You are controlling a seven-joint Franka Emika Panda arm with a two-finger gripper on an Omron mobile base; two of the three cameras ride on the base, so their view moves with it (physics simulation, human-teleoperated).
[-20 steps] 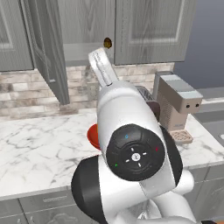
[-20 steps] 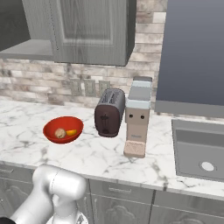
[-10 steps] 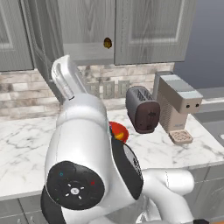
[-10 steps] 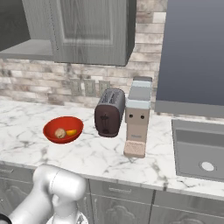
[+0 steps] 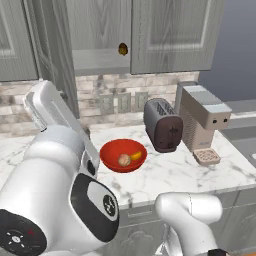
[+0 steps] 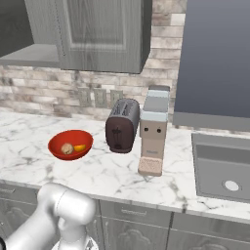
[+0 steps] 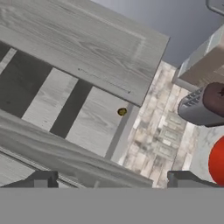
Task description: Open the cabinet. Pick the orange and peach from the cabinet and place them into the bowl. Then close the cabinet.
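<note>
Swinging left over the last second, the arm clears the bowl (image 5: 123,155), which sits on the bench (image 5: 170,172) holding the peach (image 5: 124,160) and orange (image 5: 135,155). Tool (image 7: 109,181) is wide and empty, facing the cabinet (image 5: 170,35), so closing the left door (image 5: 50,60) looks next.

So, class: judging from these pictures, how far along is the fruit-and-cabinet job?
Done: the orange and peach lie in the bowl. In hand: the open pincer holds nothing and faces the cabinet. Left: its left door stands open and needs closing.
</note>
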